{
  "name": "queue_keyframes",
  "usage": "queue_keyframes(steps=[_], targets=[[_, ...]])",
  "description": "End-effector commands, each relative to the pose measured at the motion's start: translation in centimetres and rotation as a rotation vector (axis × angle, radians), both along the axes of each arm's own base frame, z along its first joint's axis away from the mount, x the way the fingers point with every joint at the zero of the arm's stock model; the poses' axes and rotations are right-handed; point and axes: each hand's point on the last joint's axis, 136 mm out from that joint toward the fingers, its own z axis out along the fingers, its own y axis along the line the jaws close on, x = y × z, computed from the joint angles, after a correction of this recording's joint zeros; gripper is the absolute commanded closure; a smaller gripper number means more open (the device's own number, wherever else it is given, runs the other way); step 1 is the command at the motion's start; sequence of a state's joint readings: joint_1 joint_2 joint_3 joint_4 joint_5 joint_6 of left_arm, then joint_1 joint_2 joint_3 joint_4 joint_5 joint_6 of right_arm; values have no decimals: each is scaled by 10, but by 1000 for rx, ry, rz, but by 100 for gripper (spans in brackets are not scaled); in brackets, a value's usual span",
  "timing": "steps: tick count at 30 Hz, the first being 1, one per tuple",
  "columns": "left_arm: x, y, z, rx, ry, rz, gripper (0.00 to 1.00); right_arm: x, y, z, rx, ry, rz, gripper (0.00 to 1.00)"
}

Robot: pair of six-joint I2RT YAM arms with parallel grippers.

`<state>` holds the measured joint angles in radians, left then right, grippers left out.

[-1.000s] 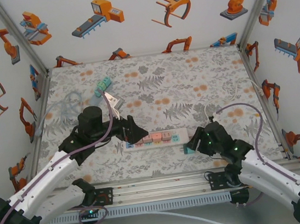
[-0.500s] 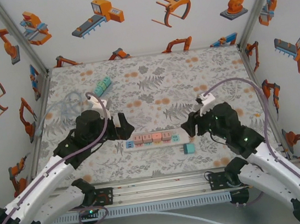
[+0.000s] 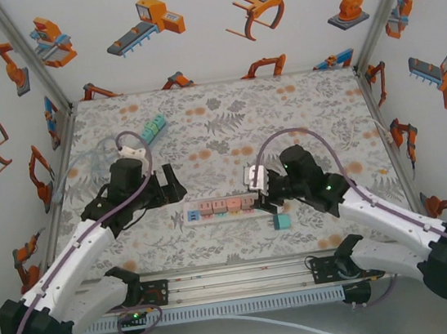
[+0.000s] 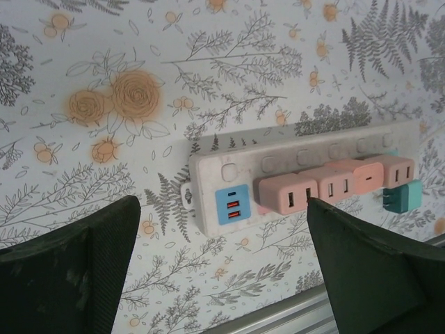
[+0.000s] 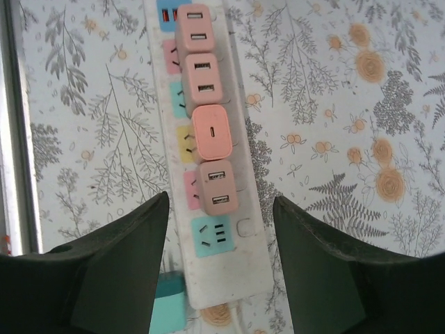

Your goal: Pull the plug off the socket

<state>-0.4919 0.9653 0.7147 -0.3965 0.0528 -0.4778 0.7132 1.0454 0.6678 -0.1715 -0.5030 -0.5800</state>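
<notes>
Four pink plugs (image 5: 211, 131) sit in the strip (image 5: 252, 271), one teal plug (image 5: 170, 306) beside; both jaws apart.

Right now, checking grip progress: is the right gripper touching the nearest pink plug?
Apart. Right wrist view: the right gripper flanks the pink plug, with power strip showing on both sides.

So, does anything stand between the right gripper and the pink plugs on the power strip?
Nothing visible does. The right gripper hangs open above the power strip, with the nearest pink plug bare below it. The teal plug lies beside the strip, aside.
</notes>
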Motion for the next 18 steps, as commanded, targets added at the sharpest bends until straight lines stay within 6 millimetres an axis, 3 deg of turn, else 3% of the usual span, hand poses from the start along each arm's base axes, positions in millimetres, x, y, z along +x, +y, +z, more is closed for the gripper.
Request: queue_keyframes(steps=[1, 8, 18], targets=[[-5, 1, -17, -12, 51, 6, 1, 4, 10, -1, -36, -77, 93, 42], [-4, -1, -43, 1, 82, 3, 16, 13, 21, -28, -60, -16, 105, 44], [-1, -24, -70, -64, 163, -51, 31, 14, 25, -62, -107, 56, 115, 52]])
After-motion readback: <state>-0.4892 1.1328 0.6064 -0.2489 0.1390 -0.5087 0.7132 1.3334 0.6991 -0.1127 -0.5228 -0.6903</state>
